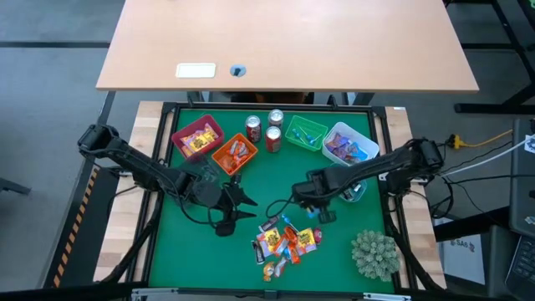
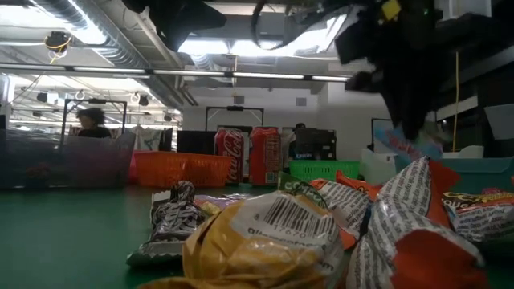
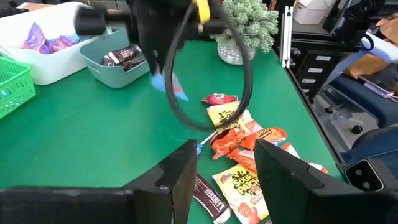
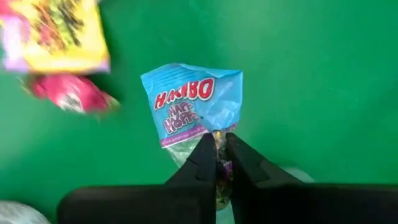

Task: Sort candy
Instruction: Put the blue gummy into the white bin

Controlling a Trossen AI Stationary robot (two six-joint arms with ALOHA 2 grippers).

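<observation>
The candy pile [image 1: 286,242] lies on the green mat near the table's near edge: yellow, orange and red packets plus a dark Hershey's bar [image 3: 209,200]. My right gripper [image 4: 221,140] hovers above the mat on the far side of the pile, shut on a blue Haribo packet [image 4: 193,99]. The left wrist view also shows this packet [image 3: 168,84] hanging under that gripper. My left gripper [image 3: 224,180] is open and hovers left of the pile [image 3: 239,143], touching nothing. My right gripper pinches the blue Haribo packet between its two fingers at one end of the wrapper [image 4: 214,132]. The fingers come from above, pointing down. The packet is lifted clear of the mat and hangs below the fingers.
Along the far edge stand a red bin [image 1: 196,138], an orange bin [image 1: 234,153], a green basket [image 1: 305,132] and a white bin [image 1: 351,144], with red soda cans [image 1: 272,138] between them. A teal bin [image 3: 109,59] holds dark sweets. A spiky plant ball [image 1: 374,253] sits near right.
</observation>
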